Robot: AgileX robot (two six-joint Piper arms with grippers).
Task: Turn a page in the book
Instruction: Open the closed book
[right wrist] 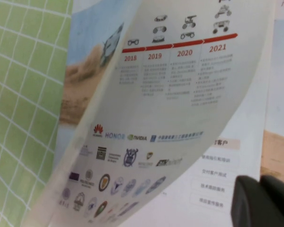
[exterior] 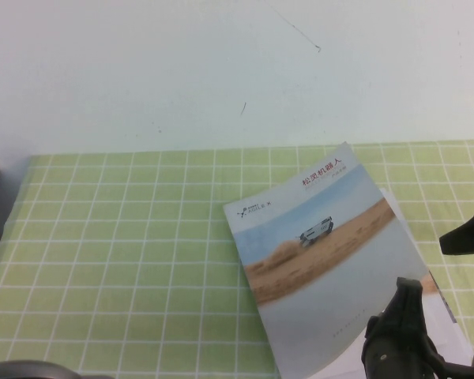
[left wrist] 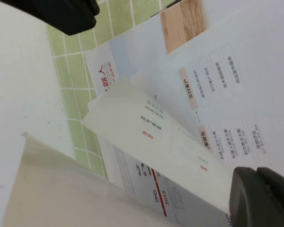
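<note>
Book (exterior: 316,245) is lying right of centre on your surface (exterior: 126,253) | page (right wrist: 146,123) is lifting | left gripper (exterior: 403,332) at near-right corner, right gripper (exterior: 466,237) past right edge: closure you cannot tell

Right tool (exterior: 407,320) low; left tool (left wrist: 255,198) near.

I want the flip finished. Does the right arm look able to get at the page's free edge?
Probably yes: the right gripper sits beside the page, which curls up off the book, nothing between. The left gripper is close by the book too.
</note>
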